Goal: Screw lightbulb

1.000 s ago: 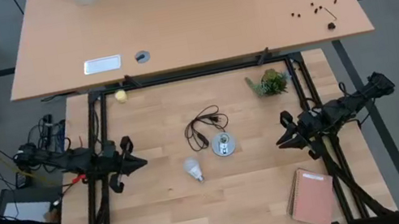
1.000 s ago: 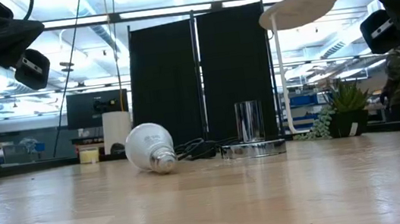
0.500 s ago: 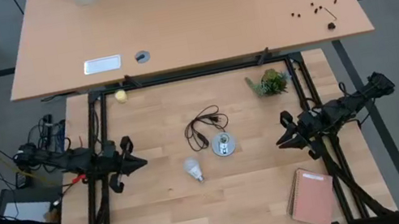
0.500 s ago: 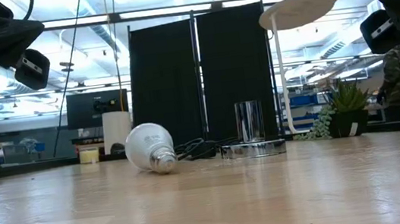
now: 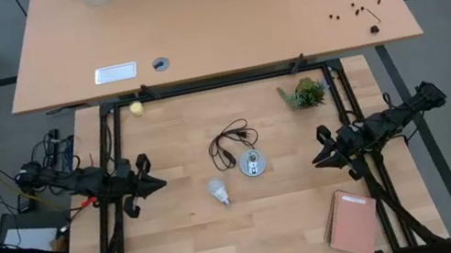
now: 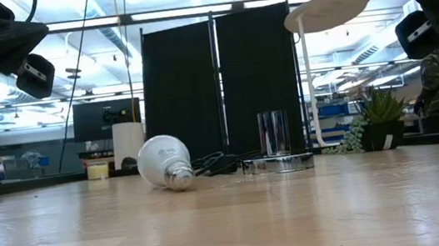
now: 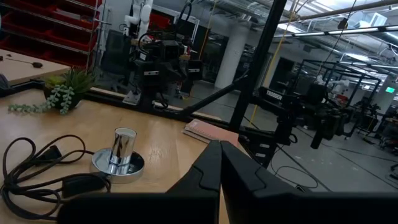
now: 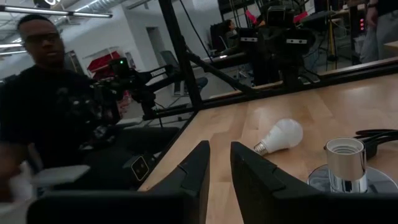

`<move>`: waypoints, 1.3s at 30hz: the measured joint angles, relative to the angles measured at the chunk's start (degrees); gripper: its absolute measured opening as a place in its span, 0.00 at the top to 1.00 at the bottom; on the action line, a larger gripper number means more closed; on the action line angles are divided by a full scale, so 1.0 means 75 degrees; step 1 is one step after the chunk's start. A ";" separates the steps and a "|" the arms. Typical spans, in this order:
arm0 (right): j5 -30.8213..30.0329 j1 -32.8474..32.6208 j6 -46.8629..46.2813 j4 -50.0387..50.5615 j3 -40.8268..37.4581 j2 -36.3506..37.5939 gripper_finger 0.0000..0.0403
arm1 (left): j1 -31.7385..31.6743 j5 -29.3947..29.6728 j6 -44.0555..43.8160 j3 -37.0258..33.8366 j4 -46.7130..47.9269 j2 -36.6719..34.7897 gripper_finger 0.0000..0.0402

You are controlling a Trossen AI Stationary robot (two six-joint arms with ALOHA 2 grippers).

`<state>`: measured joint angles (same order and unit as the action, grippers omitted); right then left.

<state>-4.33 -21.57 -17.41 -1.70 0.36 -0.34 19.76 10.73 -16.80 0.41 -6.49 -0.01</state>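
Bare table around lightbulb (image 5: 217, 190), socket disc (image 5: 253, 164) and cord (image 5: 230, 140) just beside

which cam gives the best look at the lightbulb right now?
Low view: the lightbulb lies on its side, close and unobstructed, screw base toward the camera. Right wrist view shows it smaller, beside the socket. High view shows it tiny from above. Left wrist view misses it.

a robotics lab: metal rigs (image 7: 292, 106), red shelving (image 7: 43, 31), other robot arms (image 7: 155, 56).
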 joint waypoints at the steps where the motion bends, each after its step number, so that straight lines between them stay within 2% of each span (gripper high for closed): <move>1: 0.0002 0.0001 0.0000 0.0001 0.0002 0.0001 0.82 | 0.0001 0.0001 0.0000 0.0002 -0.0001 0.0000 0.97; 10: 0.0000 -0.0002 0.0000 0.0001 0.0002 -0.0002 0.82 | 0.0001 0.0024 -0.0001 0.0002 -0.0259 0.0000 0.97; 15: 0.0001 -0.0002 0.0007 -0.0002 0.0002 -0.0001 0.82 | -0.0002 0.0380 0.0000 0.0002 -0.0548 0.0000 0.97; 21: -0.0079 -0.0002 0.1354 -0.0020 0.0000 0.0001 0.82 | 0.0001 0.0406 0.0009 -0.0001 -0.0803 0.0000 0.97; 25: -0.0079 0.0000 0.1862 -0.0132 0.0001 -0.0002 0.82 | -0.0001 0.1094 0.0171 0.0000 -0.0787 0.0000 0.97; 28: -0.0083 -0.0002 0.1420 -0.0764 0.0001 -0.0002 0.82 | -0.0002 0.1201 -0.0384 0.0002 -0.0829 0.0000 0.97; 31: -0.0140 0.0001 0.1240 -0.1995 0.0000 -0.0002 0.82 | -0.0002 0.1199 -0.0786 0.0001 -0.0839 0.0000 0.97; 35: -0.0052 -0.0002 0.0937 -0.3433 0.0001 -0.0039 0.82 | 0.0000 0.1119 -0.0878 -0.0001 -0.0894 0.0000 0.97; 39: -0.0079 -0.0002 0.0008 -0.3719 0.0005 -0.0412 0.82 | 0.0001 0.1077 -0.0820 0.0002 -0.1339 0.0000 0.97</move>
<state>-4.93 -21.58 -17.35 -29.59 0.40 -3.43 19.77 18.81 -22.95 0.43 -16.53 -0.01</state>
